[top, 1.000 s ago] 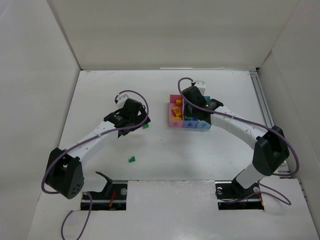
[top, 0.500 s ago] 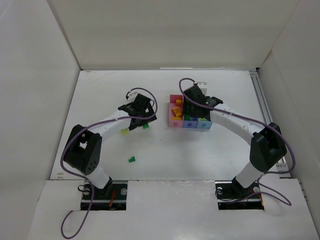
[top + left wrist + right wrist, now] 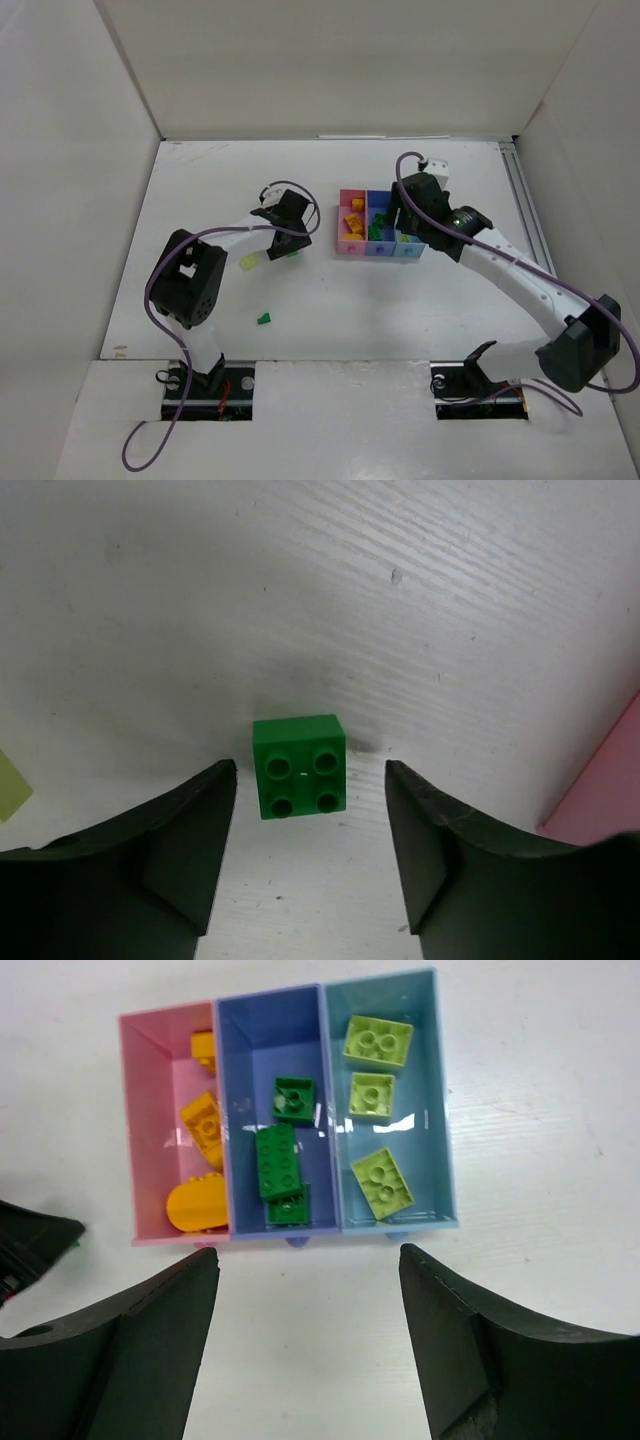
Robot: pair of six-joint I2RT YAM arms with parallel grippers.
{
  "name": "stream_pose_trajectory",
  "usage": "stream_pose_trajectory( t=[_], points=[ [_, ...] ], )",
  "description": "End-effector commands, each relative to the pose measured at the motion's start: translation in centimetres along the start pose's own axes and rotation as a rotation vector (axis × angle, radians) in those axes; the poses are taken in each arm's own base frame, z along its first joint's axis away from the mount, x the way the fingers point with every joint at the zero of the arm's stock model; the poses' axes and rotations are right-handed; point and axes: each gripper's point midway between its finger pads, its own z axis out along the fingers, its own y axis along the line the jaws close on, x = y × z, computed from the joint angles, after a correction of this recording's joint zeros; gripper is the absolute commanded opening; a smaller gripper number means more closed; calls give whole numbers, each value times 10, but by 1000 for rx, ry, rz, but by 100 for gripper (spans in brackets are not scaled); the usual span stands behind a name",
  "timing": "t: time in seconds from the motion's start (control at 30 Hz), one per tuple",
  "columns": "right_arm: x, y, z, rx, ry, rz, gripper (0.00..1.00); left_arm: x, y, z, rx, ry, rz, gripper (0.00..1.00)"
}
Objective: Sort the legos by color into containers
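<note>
The right arm has just pulled back from over the bins and its jaws have come apart. Now the right gripper [image 3: 308, 1260] hangs wide open with nothing in it, at 6 o'clock of the bins; I think it has just let a brick go. The left arm has swung in over a small dark green plastic brick with four studs [image 3: 300, 767]. The left gripper [image 3: 310, 770] has one finger on each side of that brick, but there are gaps, so it is not holding it yet. This brick lies on the white table [image 3: 450, 300] at 9 o'clock of the pink plastic bin [image 3: 128, 1130]. That bin holds orange-yellow bricks [image 3: 203, 1125]. The middle blue bin [image 3: 270, 1040] holds three dark green bricks [image 3: 277, 1160], and the light blue bin [image 3: 432, 1110] holds three pale lime bricks [image 3: 371, 1095]. Every colour is in its own bin. Loose on the table are a pale lime brick [image 3: 248, 262] at 8 o'clock of the left gripper and another green brick [image 3: 264, 318] at 6 o'clock, so the sorting looks close to done
</note>
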Motion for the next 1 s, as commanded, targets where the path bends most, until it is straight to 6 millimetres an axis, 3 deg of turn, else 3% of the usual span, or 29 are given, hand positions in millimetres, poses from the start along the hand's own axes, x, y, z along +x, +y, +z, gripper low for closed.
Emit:
stream_pose_trajectory(
  t=[0.0, 0.03, 0.17, 0.2, 0.33, 0.37, 0.47, 0.5, 0.63, 0.8, 0.97],
  points=[
    [8, -30, -10, 78, 4, 21, 78, -15, -11, 2, 9, -35, -19, 56],
    [3, -32, -14, 82, -15, 29, 78, -13, -10, 5, 3, -29, -30, 46],
    [3, -57, -29, 128, -35, 61, 78, -10, -12, 4, 15, -16, -30, 27],
    [0, -60, -31, 129, -47, 83, 78, -10, -11, 2, 17, -17, -30, 19],
    [-4, -76, -42, 147, -73, 111, 78, -17, -17, -18, 49, -39, -2, 13],
    [-4, -81, -43, 156, -76, 119, 78, -29, -30, -34, 90, -69, 4, 13],
    [-3, -95, -47, 179, -93, 139, 79, -36, -59, -67, 178, -125, 85, 14],
    [3, -102, -46, 198, -81, 137, 79, -42, -81, -89, 250, -164, 111, 14],
    [8, -114, -49, 209, -85, 159, 79, -50, -144, -130, 498, -239, 210, 19],
    [10, -124, -52, 221, -88, 180, 79, -42, -195, -137, 587, -228, 281, 19],
    [8, -126, -54, 224, -97, 190, 79, -40, -242, -124, 614, -215, 333, 22]
  ],
)
